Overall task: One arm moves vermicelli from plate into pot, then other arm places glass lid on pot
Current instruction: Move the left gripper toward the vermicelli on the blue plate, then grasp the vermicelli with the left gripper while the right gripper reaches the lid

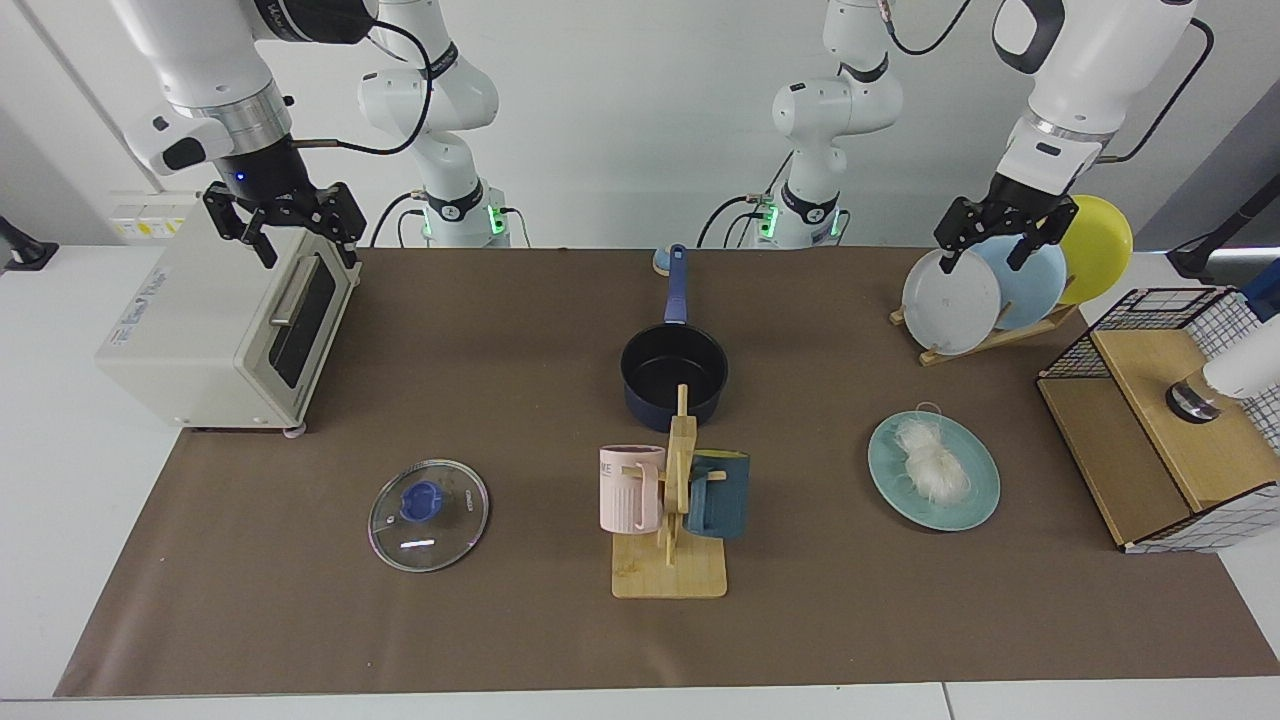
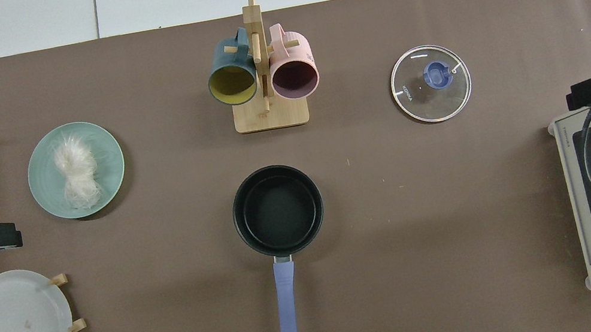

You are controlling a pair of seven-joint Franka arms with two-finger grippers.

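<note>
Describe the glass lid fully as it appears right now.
The glass lid is a round disc of clear glass with a thin metal rim and a blue knob at its centre; small lettering shows near the knob. It lies flat, knob up, on the brown mat, whose colour shows through the glass. It sits apart from the pot, the mug rack and the toaster oven. Nothing touches it but the mat, and neither gripper is near it.

Lighting is bright, even and diffuse, apparently from overhead. Shadows are soft and short: one beside the plate (image 2: 107, 147), another around the pot (image 2: 278, 210). White glare streaks mark the glass lid (image 1: 428, 514). Both views are in focus, with no visible edge distortion.
</note>
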